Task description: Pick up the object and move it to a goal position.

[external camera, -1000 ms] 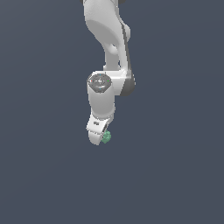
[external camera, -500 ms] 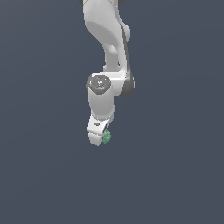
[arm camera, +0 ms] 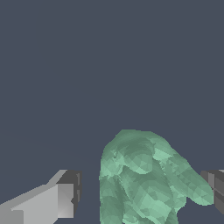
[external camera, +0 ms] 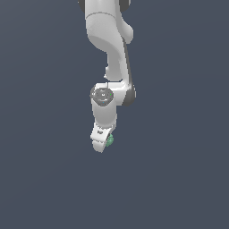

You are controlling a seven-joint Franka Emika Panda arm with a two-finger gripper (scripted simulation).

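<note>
Gripper (external camera: 103,142) and green lump (external camera: 109,140) look almost unmoved against the earlier exterior views, perhaps a touch lower. In the wrist view the lump (arm camera: 144,179) sits between the fingers (arm camera: 65,200); one pad touches it, a gap shows beside the other, so a firm clamp cannot be confirmed. No goal marker shows, so progress toward it is unclear.

Open dark space on all sides of gripper (external camera: 103,144); no obstacle visible in either view. Gap between fingers (arm camera: 48,203) filled by green object (arm camera: 146,179).
</note>
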